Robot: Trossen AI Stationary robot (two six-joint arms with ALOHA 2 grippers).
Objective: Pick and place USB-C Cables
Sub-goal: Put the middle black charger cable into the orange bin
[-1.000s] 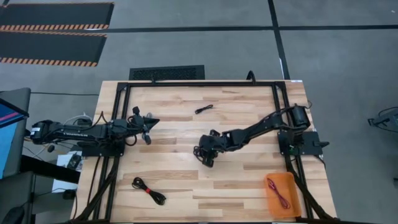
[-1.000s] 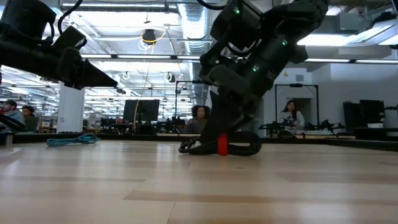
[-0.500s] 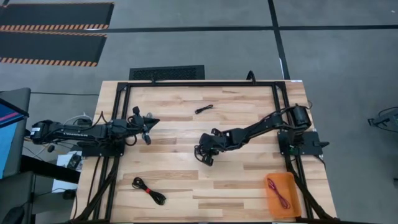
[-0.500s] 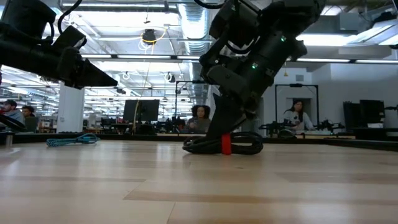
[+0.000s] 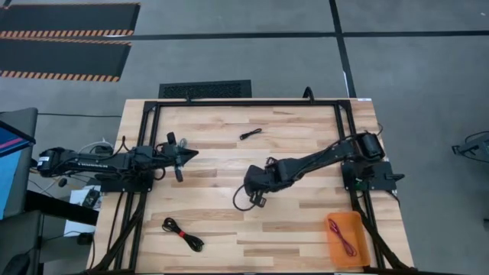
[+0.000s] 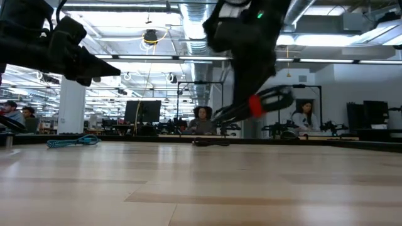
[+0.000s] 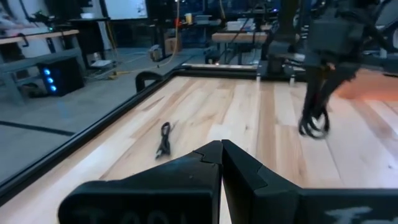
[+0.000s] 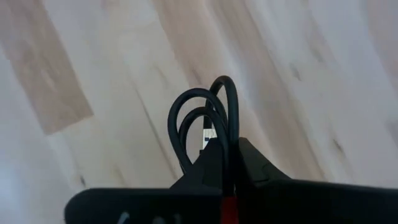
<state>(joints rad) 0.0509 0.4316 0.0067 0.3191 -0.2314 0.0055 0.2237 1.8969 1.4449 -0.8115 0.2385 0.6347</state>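
Note:
My right gripper (image 5: 255, 195) is near the table's middle, shut on a black coiled cable (image 6: 276, 98) with a red band (image 6: 254, 105). The cable hangs above the wood. My left gripper (image 5: 192, 153) hovers shut and empty over the table's left part; its tips also show in the left wrist view (image 7: 221, 147). A small black cable (image 5: 250, 134) lies flat toward the far edge, and a black-and-red cable (image 5: 183, 234) lies near the near-left corner. A red cable (image 5: 342, 237) lies in the orange tray (image 5: 359, 221). A teal cable (image 6: 72, 141) lies at the left in the low view. My right gripper pinches the coiled bundle between its two fingers at the middle, by the red band (image 8: 227, 203). The fingers come from above, pointing down, and lie across the bundle. The cable is lifted clear of the table and tilted. Its loops (image 8: 202, 121) stick out past the fingertips.
A black frame rail (image 5: 244, 103) runs around the table's far side and both sides. The orange tray sits at the near right corner. Open wood lies between the two arms and along the near edge. People sit in the room beyond the table.
My right gripper has gone up with the black cable. The cable lay on the wood a second ago and now hangs tilted, clear of the table. My left gripper has risen a little.

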